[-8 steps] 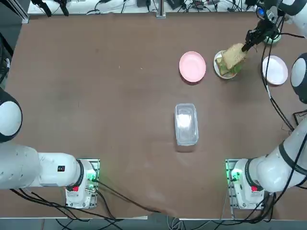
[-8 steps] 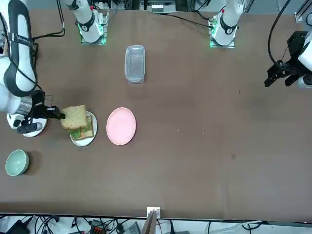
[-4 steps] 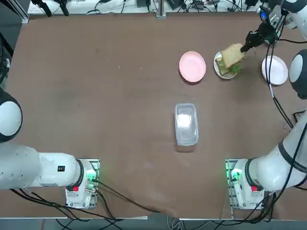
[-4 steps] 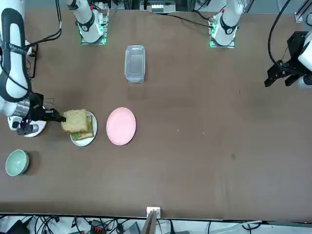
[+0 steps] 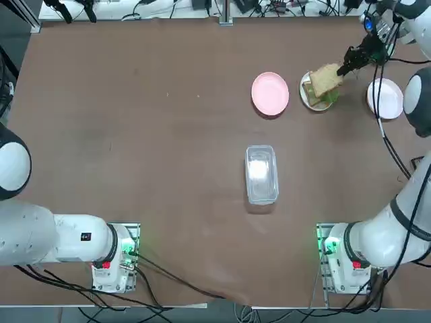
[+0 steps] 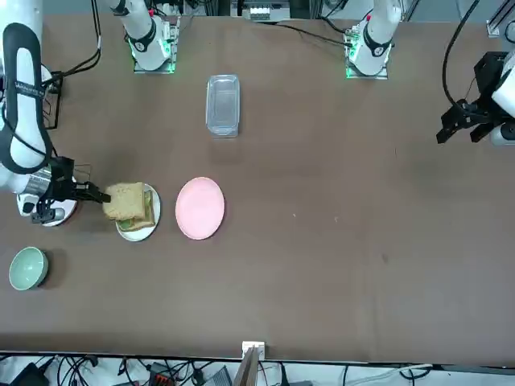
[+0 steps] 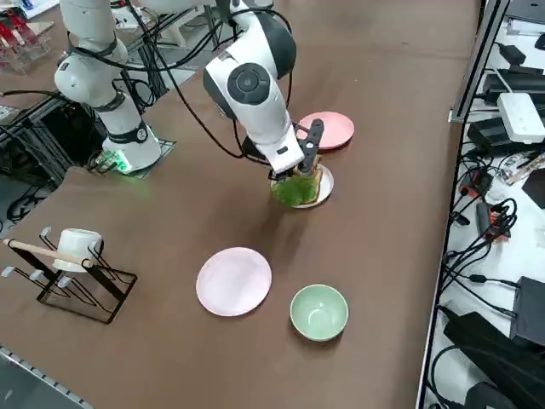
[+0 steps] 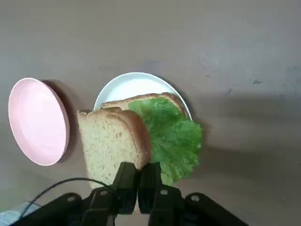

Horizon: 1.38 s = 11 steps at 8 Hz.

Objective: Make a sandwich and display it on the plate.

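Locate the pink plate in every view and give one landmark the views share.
Top view: pink plate, upper right of centre.
Front view, left of centre.
Right side view, upper middle, beyond the arm.
Right wrist view, at the frame's edge.
Shared landmark: the white plate carrying the sandwich sits right beside it, with the right gripper shut on the top bread slice.

White plate [image 8: 123, 86] carries a bread slice [image 8: 155, 98] topped with green lettuce [image 8: 176, 136]. Second tan slice [image 8: 112, 143] held tilted above it, overlapping one side, not yet flat.
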{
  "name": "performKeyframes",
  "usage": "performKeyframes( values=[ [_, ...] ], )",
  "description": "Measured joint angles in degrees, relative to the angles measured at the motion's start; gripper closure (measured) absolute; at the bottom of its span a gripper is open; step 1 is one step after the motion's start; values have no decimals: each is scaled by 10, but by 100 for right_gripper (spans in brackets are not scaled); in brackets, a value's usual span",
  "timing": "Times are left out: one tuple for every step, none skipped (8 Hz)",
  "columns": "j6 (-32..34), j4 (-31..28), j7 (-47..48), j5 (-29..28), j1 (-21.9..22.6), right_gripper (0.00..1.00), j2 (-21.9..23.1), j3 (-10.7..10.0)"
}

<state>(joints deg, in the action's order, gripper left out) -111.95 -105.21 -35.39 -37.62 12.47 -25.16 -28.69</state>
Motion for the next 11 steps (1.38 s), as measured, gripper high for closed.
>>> performKeyframes(
  values=[
    [0,0,-11,0,-3,94,-3,0],
    [0,0,-18,-1,-7,94,-5,0],
    [0,0,-22,-1,-10,94,-7,0],
    [0,0,-23,-1,-12,94,-8,0],
    [0,0,-24,-2,-12,94,-8,0],
    [0,0,-24,-5,-12,94,-10,0],
    [0,0,-24,-11,-12,94,-14,0],
    [0,0,-26,-16,-12,93,-19,0],
    [0,0,-27,-17,-12,91,-23,1],
    [0,1,-28,-17,-12,84,-27,1],
    [0,2,-32,-17,-12,80,-31,1]
  ],
)
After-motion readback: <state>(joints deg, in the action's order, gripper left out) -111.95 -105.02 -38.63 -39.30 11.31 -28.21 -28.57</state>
